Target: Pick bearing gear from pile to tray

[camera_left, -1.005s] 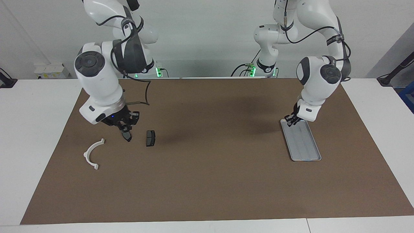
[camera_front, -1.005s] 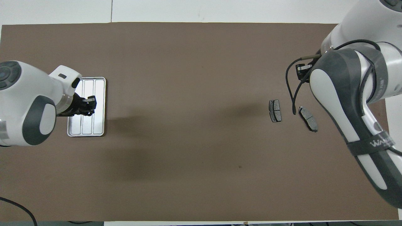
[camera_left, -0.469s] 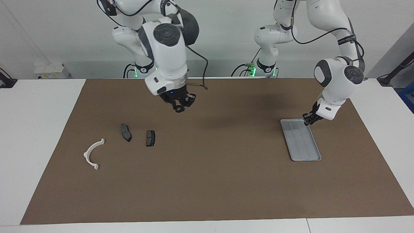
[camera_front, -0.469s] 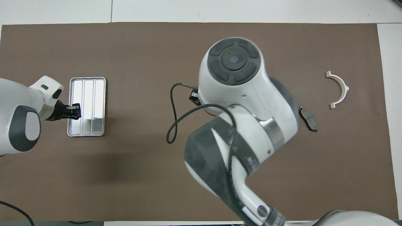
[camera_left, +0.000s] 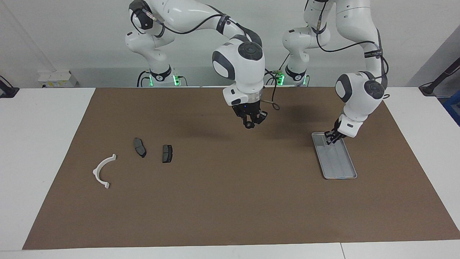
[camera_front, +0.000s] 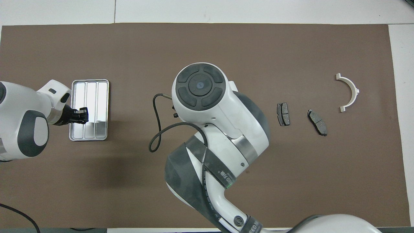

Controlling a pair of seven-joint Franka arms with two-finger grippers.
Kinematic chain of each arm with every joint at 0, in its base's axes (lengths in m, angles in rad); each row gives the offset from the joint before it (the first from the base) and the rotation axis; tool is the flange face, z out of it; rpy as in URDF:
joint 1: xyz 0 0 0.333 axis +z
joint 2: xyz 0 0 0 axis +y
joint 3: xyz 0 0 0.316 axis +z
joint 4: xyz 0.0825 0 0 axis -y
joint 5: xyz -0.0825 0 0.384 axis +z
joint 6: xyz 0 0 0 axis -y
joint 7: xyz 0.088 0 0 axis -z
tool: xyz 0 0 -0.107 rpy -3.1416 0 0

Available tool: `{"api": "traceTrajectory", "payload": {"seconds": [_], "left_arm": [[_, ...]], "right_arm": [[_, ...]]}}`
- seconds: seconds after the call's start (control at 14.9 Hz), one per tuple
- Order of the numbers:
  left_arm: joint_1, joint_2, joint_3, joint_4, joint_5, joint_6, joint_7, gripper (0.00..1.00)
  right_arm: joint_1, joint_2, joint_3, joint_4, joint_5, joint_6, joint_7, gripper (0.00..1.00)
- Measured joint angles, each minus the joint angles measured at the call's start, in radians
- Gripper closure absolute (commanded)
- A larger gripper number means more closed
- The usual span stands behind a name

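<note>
Facing view: the right gripper [camera_left: 250, 123] hangs over the middle of the worktop [camera_left: 230, 201], between the pile and the tray [camera_left: 345, 175]. Its fingertips are nearly together on a small dark round piece, probably the bearing gear, though I cannot tell this surely. The left gripper [camera_left: 330, 138] is closed on a small part and waits low over the tray's end nearer the robots. The tray looks empty, so the delivery is not yet done.

Overhead view: the right arm hides its own gripper. Two pads [camera_front: 283, 114] [camera_front: 317, 122] and the white arc [camera_front: 349, 92] lie at the right arm's end. The left gripper [camera_front: 82, 115] is at the tray's [camera_front: 104, 136] edge.
</note>
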Motion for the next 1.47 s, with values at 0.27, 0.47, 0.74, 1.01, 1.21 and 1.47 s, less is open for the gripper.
{"api": "traceTrajectory", "payload": {"seconds": [0.27, 0.47, 0.74, 1.01, 1.21, 1.47], "left_arm": [[0.0, 0.002, 0.0, -0.018, 0.0, 0.015, -0.001, 0.83], [-0.002, 0.005, 0.0, -0.024, 0.0, 0.018, -0.003, 0.49], [-0.004, 0.009, 0.0, -0.027, 0.0, 0.032, -0.006, 0.14], [-0.015, 0.009, -0.001, -0.012, -0.001, 0.032, -0.044, 0.13], [-0.035, 0.01, -0.001, 0.035, -0.001, 0.005, -0.086, 0.06], [-0.046, 0.014, -0.001, 0.087, -0.001, -0.031, -0.132, 0.0]], "right_arm": [[0.036, 0.127, -0.002, -0.004, -0.09, 0.142, 0.066, 1.0], [0.035, 0.172, -0.011, -0.004, -0.108, 0.218, 0.066, 1.0], [0.034, 0.192, -0.02, -0.019, -0.12, 0.28, 0.066, 1.0], [0.032, 0.198, -0.023, -0.047, -0.139, 0.315, 0.066, 0.88], [0.031, 0.198, -0.023, -0.046, -0.139, 0.307, 0.066, 0.0], [0.023, 0.194, -0.025, -0.011, -0.139, 0.207, 0.066, 0.0]]}}
